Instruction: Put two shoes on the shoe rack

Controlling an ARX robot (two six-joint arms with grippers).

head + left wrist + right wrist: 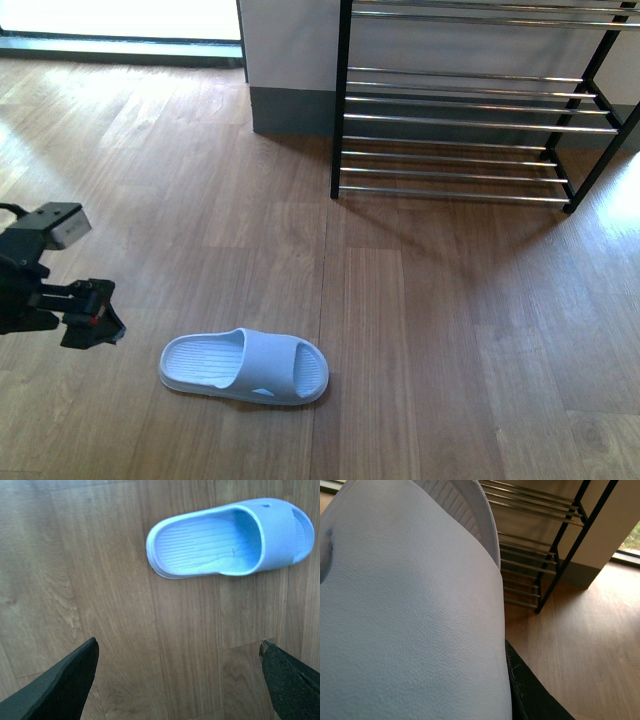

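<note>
Possibly the open left tool [179, 647], descending off-centre, shoves the floor slide [230, 537]; the right tool's [520, 685] gripped slide [405, 615] might slip.

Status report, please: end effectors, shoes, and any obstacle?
Left end effector open, short of floor slide. Right end effector holds second slide, shoe rack ahead. No obstacle seen.

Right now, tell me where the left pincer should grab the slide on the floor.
Probably the heel rim, from above: the slide lies flat, sole down, heel end nearest the open left pincer. Put one finger inside the footbed, one outside.
</note>
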